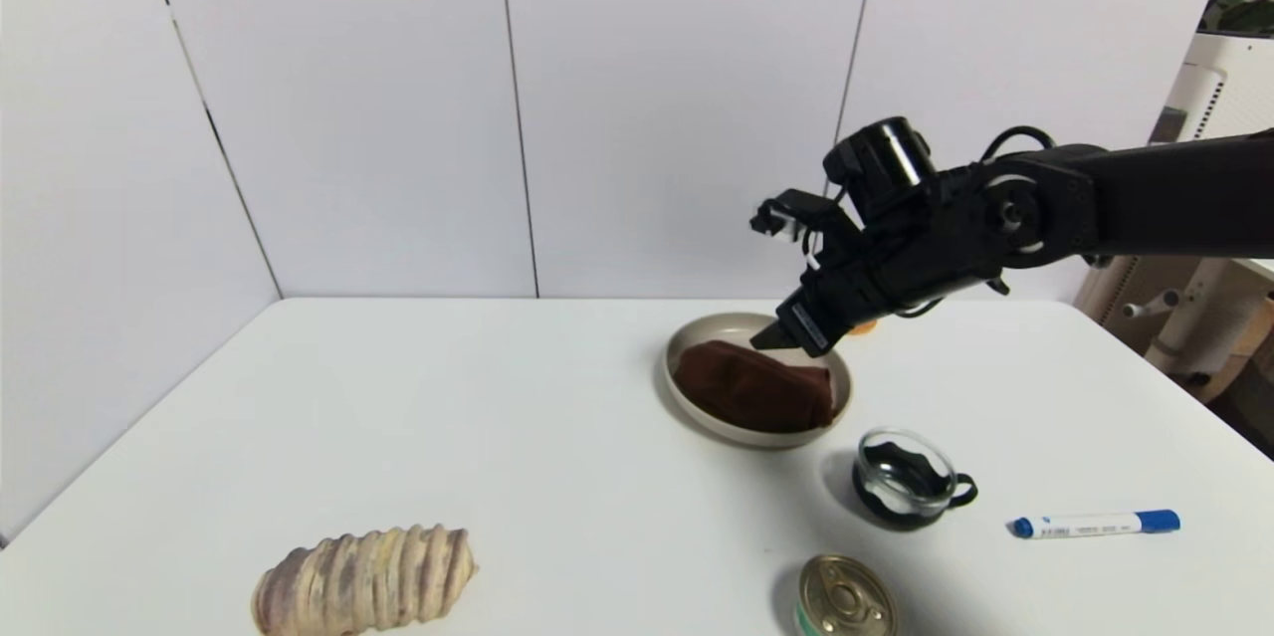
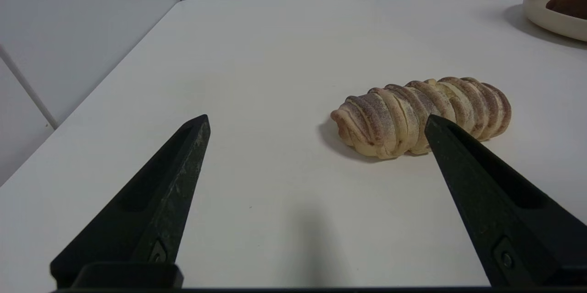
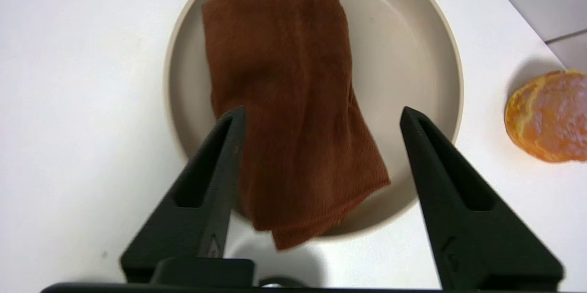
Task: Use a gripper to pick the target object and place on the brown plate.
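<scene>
The folded dark brown towel lies on the beige-tan plate, one corner hanging over the rim. My right gripper is open and empty, hovering well above the plate. In the right wrist view the towel lies on the plate below the gripper, whose jaws stand wide apart. My left gripper is open and empty above the table's near left, not in the head view.
A ribbed bread-like roll lies front left, also in the left wrist view. A glass cup with black handle, a tin can and a blue-capped marker lie front right. An orange piece sits beside the plate.
</scene>
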Robot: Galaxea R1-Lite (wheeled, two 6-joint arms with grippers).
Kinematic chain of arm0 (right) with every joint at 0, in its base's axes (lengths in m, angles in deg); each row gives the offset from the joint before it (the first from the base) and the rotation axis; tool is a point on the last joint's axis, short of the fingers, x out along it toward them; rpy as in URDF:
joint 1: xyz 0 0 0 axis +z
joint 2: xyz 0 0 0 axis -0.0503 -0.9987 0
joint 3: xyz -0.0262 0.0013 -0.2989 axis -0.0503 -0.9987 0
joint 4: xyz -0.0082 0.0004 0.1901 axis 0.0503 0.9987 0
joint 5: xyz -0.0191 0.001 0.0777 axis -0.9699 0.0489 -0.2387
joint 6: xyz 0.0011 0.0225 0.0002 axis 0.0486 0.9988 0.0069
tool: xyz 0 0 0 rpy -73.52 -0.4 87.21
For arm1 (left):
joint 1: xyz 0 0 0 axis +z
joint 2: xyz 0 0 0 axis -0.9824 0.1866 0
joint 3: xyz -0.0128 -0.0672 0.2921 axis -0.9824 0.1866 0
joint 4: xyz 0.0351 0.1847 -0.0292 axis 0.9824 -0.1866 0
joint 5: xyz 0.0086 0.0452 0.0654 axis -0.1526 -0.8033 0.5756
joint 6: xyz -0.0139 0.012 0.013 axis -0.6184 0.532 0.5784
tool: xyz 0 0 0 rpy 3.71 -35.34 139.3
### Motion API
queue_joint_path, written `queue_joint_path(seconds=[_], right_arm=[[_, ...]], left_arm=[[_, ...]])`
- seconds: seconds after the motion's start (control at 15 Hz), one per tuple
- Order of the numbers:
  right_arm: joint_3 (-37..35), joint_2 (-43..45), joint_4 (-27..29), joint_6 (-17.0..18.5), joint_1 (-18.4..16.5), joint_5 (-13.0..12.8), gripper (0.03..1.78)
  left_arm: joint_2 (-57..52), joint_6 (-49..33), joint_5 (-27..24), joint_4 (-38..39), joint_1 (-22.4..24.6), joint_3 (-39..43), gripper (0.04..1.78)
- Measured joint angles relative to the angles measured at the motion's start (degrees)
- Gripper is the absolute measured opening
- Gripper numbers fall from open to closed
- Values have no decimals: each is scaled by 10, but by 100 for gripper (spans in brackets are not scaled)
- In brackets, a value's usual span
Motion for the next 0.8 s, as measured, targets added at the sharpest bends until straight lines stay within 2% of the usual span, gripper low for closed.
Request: queue_joint_path(seconds=[0.2, 0.4, 0.6, 0.8], right_arm=[[-56, 76, 1, 7, -3, -1, 137], [-148, 197, 3, 42, -31, -1, 147], [-283, 367, 3, 75, -89, -1, 155], [-434, 570, -10, 90, -172, -1, 160]], left_arm=[[0, 0, 0, 0, 0, 0, 169], [0, 0, 0, 0, 0, 0, 169], [0, 0, 0, 0, 0, 0, 169], [0, 0, 0, 0, 0, 0, 169]])
